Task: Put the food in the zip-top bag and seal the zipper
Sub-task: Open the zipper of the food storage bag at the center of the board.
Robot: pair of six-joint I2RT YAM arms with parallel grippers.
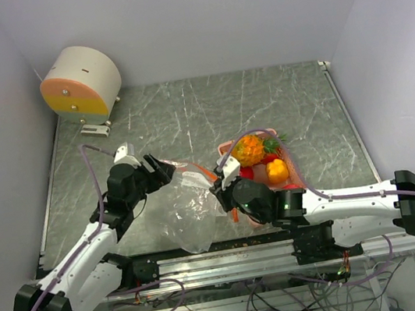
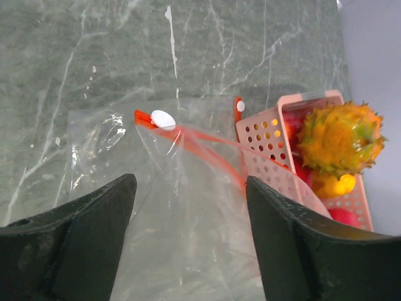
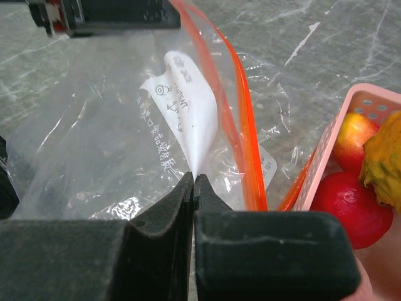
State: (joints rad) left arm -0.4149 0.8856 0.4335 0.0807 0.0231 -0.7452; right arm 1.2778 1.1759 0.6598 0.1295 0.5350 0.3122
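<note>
Opening the zip-top bag (image 3: 94, 125)
Right claw (image 3: 193, 188) is pinching its film; left claw (image 2: 190, 183), jaws apart, should be taking the opposite lip.

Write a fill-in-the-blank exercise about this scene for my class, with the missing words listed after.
1. The right gripper pinches the zip-top bag, so its jaws are ____.
2. The left gripper hangs over the bag with its jaws ____.
3. The food sits in the ____ basket.
Missing words: shut; open; pink.
</note>
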